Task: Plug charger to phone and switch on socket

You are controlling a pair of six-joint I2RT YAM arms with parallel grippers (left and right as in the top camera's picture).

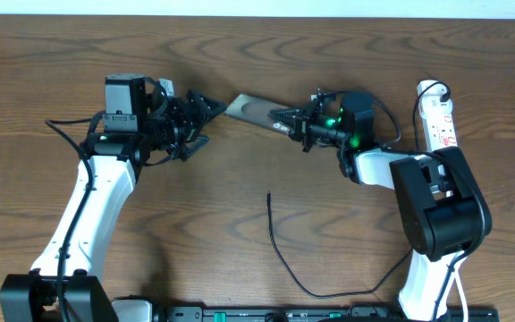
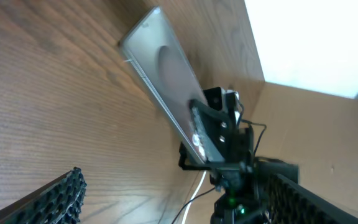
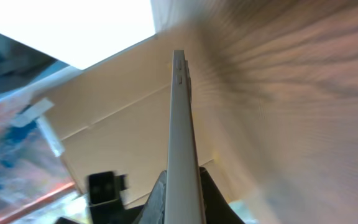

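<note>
Phone [image 1: 256,111] is a stiff, glossy slab, so slippery and easy to scratch. My right gripper [image 1: 286,121] is clamped on one end of it, mid-table. My left gripper [image 1: 211,121] hangs wide apart at the phone's 9 o'clock. The charger [image 1: 273,234] lies floppy at 6 o'clock, and I'd grab it just behind the plug tip.

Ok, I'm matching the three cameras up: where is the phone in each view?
Overhead: phone in the upper middle, slanting.
Left wrist: phone runs from top centre down to the right.
Right wrist: phone seen edge-on, a vertical strip at centre.
Shared landmark: the right gripper clamped on one end of it.
</note>
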